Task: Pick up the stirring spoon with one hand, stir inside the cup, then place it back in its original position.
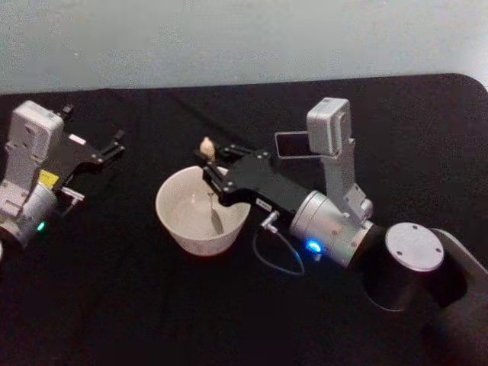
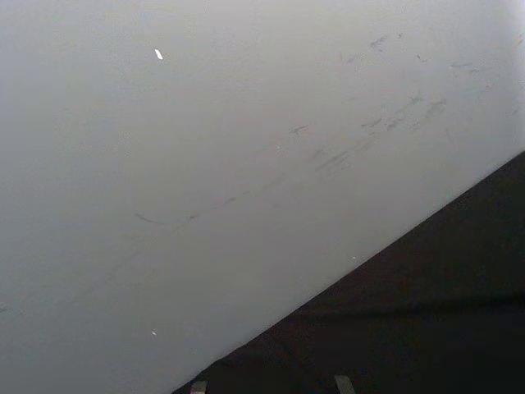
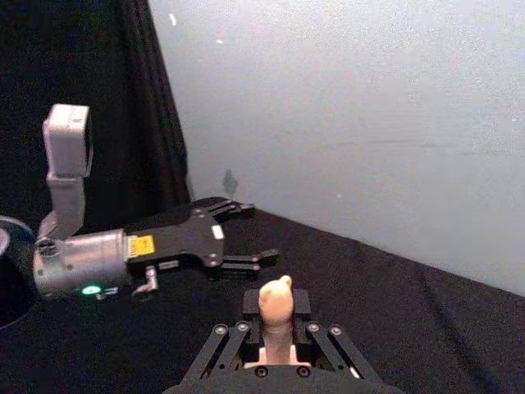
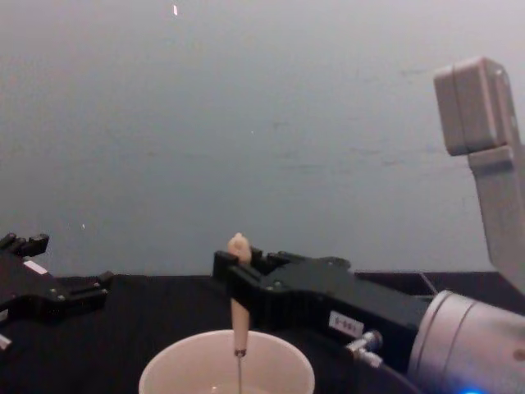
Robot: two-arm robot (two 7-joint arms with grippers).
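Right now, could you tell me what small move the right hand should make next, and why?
Probably a small circular sweep of the right hand, keeping the stirring spoon upright: the hand is shut on its handle and the shaft hangs inside the cup, near the middle. The left hand is parked open at left.

Black, flat-linkage right gripper point(image 1: 207, 164) with a white label strip point(image 1: 263, 204) and round screws point(image 3: 220, 329) at the finger pivots. Silver cylindrical wrist point(image 1: 329, 225) with blue light point(image 1: 313, 246). Thin grey cable loop point(image 1: 259, 255). Boxy grey wrist camera point(image 1: 329, 128) on bracket. The left gripper point(image 1: 118, 145) is alike, with yellow label point(image 1: 47, 178) and green light point(image 1: 40, 226).
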